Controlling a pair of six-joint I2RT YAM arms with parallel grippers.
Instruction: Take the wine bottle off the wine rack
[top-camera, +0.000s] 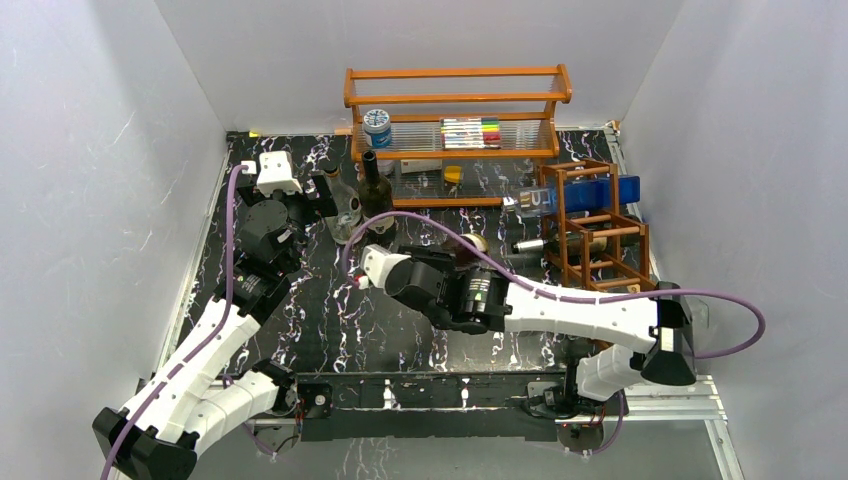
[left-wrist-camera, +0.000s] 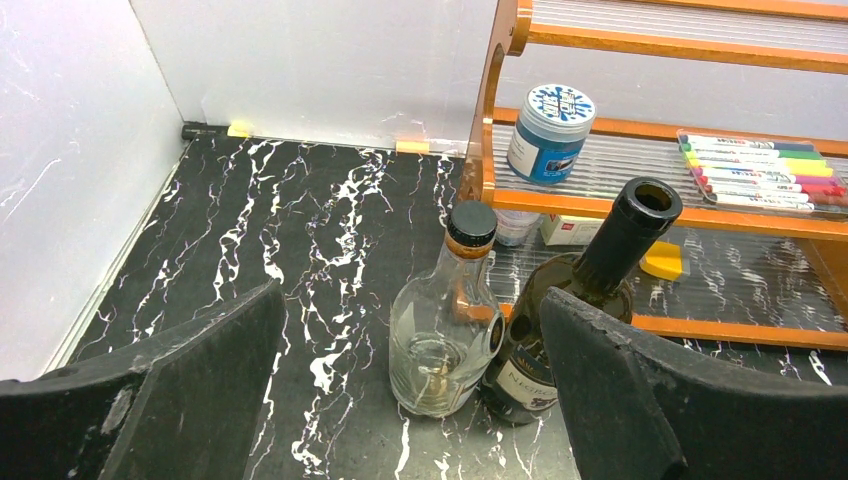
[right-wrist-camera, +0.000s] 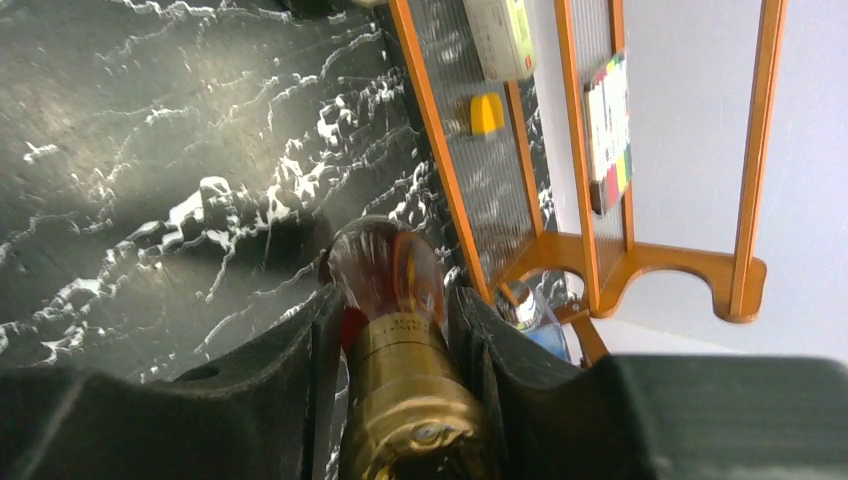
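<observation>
Already the wine bottle (right-wrist-camera: 400, 390) is out of the wine rack (top-camera: 605, 231). The right gripper (right-wrist-camera: 392, 295) is clenched on its gold-foil part, at about nine o'clock from the rack and in front of the orange shelf (top-camera: 455, 98), probably to carry it clear. Its long axis follows the fingers, and the rounded end points to about two o'clock. The left gripper (left-wrist-camera: 415, 295) hangs released.

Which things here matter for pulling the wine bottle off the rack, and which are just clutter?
Job: wine bottle, clamped in right gripper; wine rack.
Clutter: orange shelf, blue jar, marker set, clear capped bottle, open dark green bottle.
</observation>
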